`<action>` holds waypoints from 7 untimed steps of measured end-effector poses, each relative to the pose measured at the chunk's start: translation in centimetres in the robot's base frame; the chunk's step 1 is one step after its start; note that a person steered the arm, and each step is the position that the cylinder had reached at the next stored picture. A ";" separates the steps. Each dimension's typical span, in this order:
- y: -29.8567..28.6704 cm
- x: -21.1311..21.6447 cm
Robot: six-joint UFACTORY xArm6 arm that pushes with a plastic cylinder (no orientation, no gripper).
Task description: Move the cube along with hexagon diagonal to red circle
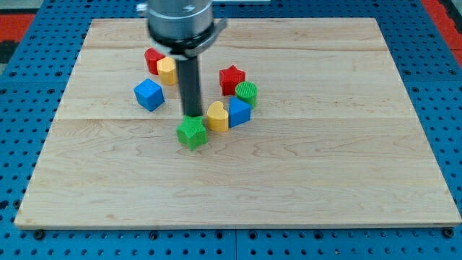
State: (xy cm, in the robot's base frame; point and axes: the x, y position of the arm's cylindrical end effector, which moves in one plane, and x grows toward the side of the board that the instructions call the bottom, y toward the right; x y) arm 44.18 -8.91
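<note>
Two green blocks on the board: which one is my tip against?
The green star-shaped block at the view's bottom; my tip sits just above it. The green ribbed cylinder lies farther right.

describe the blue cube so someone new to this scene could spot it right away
Start at the wooden board and find the dark rod, my tip just above the green star block. Left of the rod sits the blue cube, standing alone, unlike the other blue block packed among neighbours on the right.

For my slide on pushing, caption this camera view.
My tip meets the green star block, beside a yellow block.
</note>
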 end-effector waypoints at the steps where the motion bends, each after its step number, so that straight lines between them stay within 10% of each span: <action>1: -4.9 -1.5; 4: -10.0 -5.4; 7: 4.1 -9.4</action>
State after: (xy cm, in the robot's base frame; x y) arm 34.80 -4.78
